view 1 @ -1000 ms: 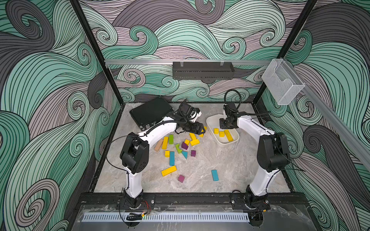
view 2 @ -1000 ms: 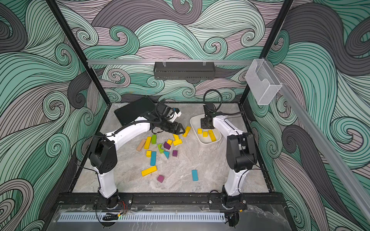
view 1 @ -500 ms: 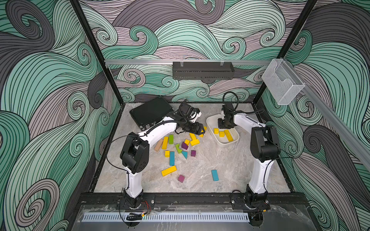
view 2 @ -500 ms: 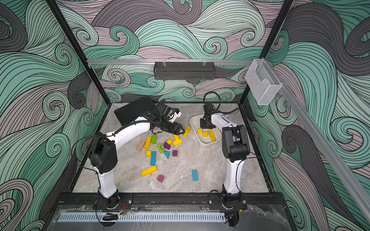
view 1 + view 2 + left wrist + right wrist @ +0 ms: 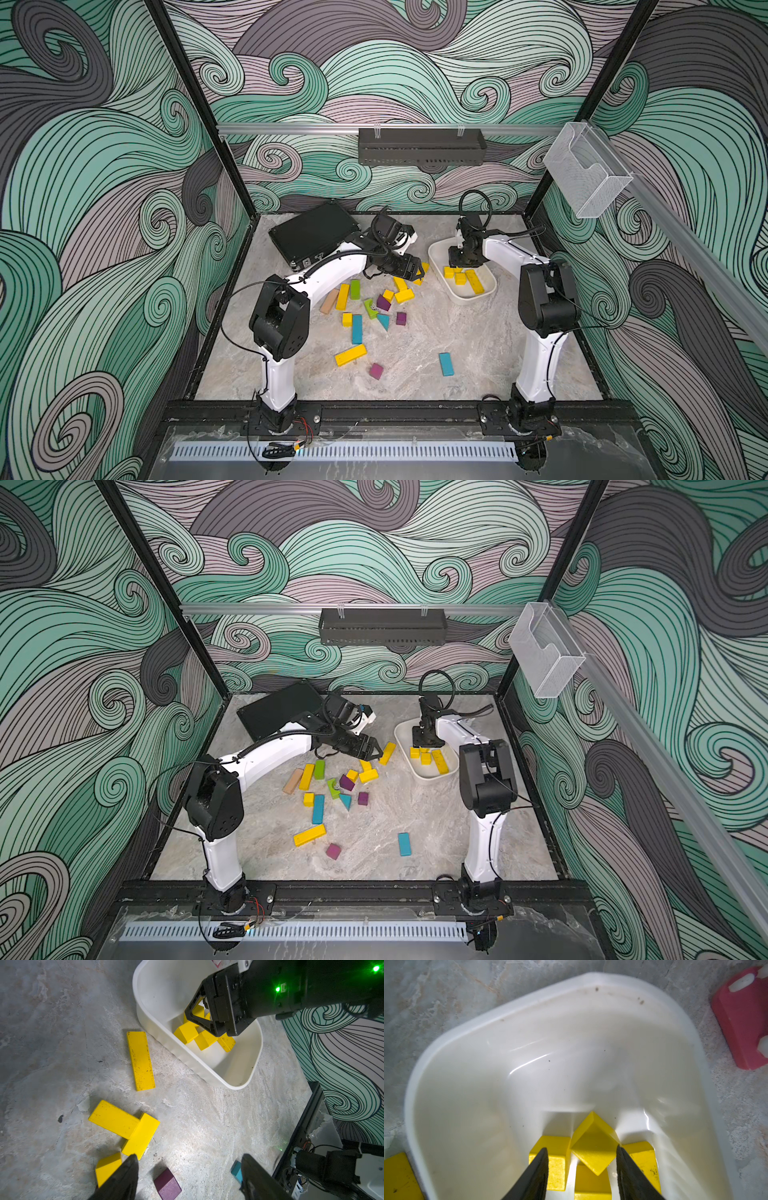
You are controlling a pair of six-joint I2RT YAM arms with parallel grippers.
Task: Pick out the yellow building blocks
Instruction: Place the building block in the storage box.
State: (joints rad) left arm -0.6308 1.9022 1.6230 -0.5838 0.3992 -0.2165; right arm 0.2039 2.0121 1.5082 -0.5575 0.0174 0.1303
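Several yellow building blocks lie loose on the marble floor in both top views, among them a long bar (image 5: 350, 355) and a bar (image 5: 306, 776). More lie in the white tray (image 5: 436, 253), such as a bar (image 5: 473, 281). My right gripper (image 5: 581, 1148) hangs over the tray (image 5: 467, 1028), open, with a tilted yellow cube (image 5: 593, 1147) loose between its fingers above other yellow blocks. My left gripper (image 5: 188, 1159) is open and empty, high over the floor beside a yellow bar (image 5: 140, 1061) and two touching yellow blocks (image 5: 113, 1119).
A black case (image 5: 313, 235) lies at the back left. A tan bar (image 5: 329, 301), green blocks (image 5: 355, 289), purple cubes (image 5: 376, 370) and blue blocks (image 5: 445, 364) are scattered among the yellow ones. A red object (image 5: 741, 1022) lies beside the tray.
My right gripper's jaws have spread apart over the tray, loosing the yellow cube, and its elbow has swung slightly left. The left arm has stayed where it was.
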